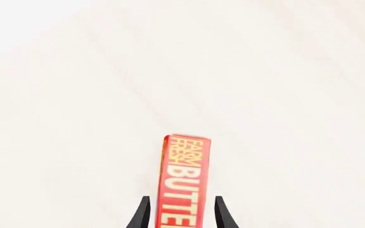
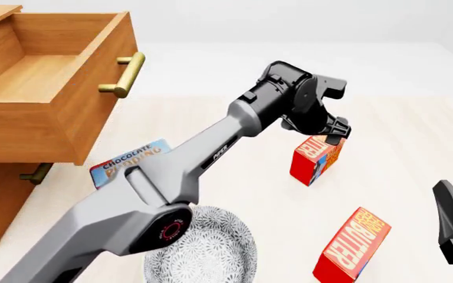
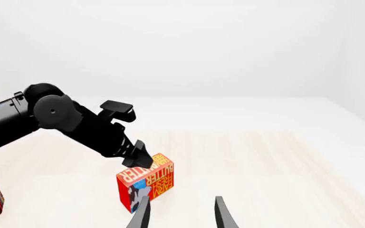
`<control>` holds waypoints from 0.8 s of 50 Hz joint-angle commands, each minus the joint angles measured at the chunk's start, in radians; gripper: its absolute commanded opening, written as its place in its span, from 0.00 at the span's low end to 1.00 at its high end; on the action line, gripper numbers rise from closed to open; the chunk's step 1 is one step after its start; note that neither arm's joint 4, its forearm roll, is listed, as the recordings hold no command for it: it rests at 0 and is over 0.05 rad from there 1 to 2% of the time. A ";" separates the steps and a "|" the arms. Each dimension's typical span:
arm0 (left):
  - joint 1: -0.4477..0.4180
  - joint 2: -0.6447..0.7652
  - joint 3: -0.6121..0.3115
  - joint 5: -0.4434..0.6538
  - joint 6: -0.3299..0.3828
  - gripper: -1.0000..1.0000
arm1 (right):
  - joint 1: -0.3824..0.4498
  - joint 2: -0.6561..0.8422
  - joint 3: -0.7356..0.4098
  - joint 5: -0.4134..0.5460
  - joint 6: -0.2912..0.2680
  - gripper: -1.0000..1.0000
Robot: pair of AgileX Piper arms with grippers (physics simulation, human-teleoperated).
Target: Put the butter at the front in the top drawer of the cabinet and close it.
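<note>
The left gripper (image 2: 329, 140) is open at the butter (image 2: 315, 159), which rests upright on the pale wood-grain table (image 2: 400, 135) below white walls, well right of the pulled-out top drawer (image 2: 45, 112), while the right gripper (image 3: 181, 213) hangs parted and unladen.

"FARM FRESH BUTTER" on butter (image 1: 184, 180); "CHOCOLATE PUDDING" on pudding box (image 2: 132, 158).
</note>
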State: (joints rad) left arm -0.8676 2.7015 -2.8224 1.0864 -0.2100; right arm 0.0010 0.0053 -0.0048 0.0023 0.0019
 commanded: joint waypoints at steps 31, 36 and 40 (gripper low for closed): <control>-0.014 -0.049 0.272 -0.208 -0.056 1.00 | 0.000 -0.001 0.001 -0.001 -0.001 1.00; -0.014 -0.021 0.229 -0.187 -0.055 1.00 | 0.000 -0.001 0.001 -0.001 0.000 1.00; -0.015 0.004 0.192 -0.174 -0.059 1.00 | 0.000 -0.001 0.001 -0.001 0.000 1.00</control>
State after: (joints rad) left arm -0.8781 2.6854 -2.6196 0.9194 -0.2600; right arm 0.0009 0.0053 -0.0048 0.0023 0.0019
